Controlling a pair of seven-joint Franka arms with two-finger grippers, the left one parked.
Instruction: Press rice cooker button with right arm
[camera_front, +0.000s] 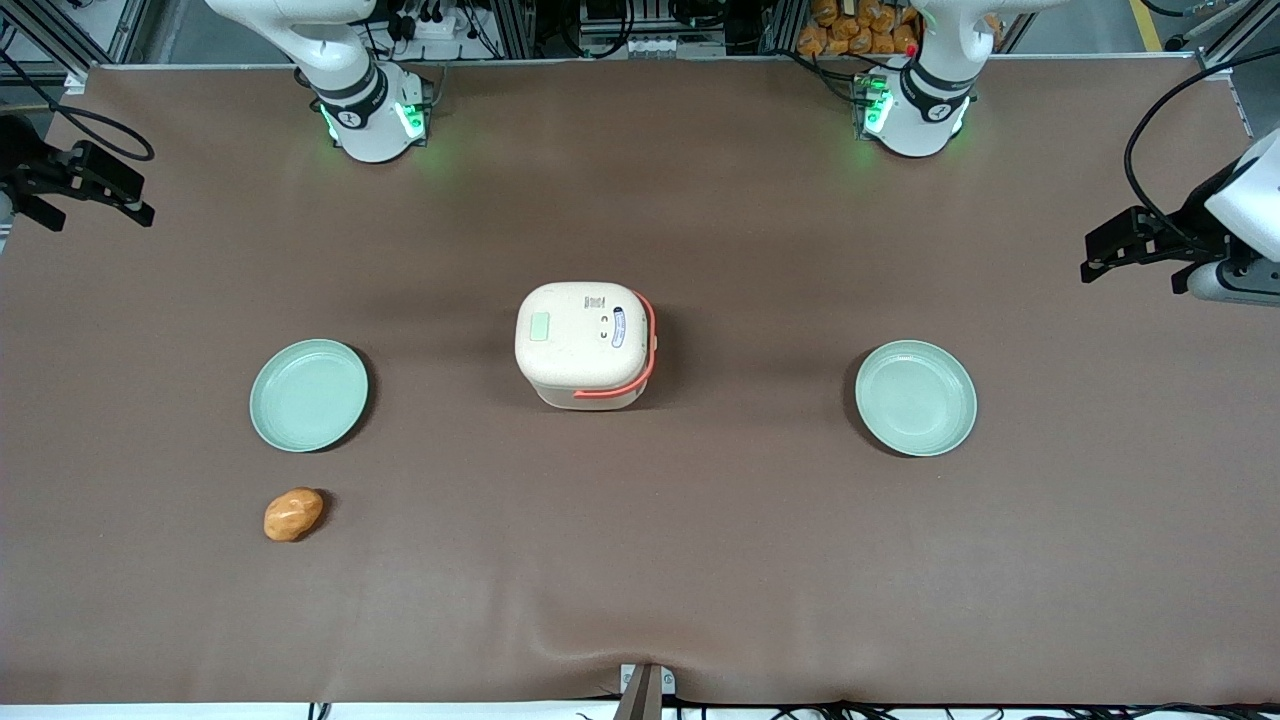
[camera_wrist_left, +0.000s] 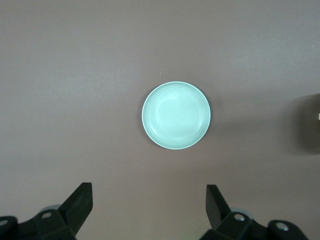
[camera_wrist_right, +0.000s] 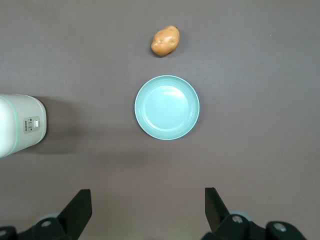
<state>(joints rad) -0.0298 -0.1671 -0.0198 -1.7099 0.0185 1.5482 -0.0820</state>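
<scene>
Black end effector (camera_wrist_right: 145, 210) hangs wide open and empty above a green plate (camera_wrist_right: 167, 107), apart from the rice cooker (camera_wrist_right: 20, 125).

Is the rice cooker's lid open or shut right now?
Shut: the rice cooker shows its cream lid flat on top. The gripper, open, hangs above the plate.

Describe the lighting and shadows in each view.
Front view: even overhead light, soft shadow beside the rice cooker. Right wrist view: open gripper above a mint plate, faint shadows. Left wrist view: pale glare on its plate.
</scene>
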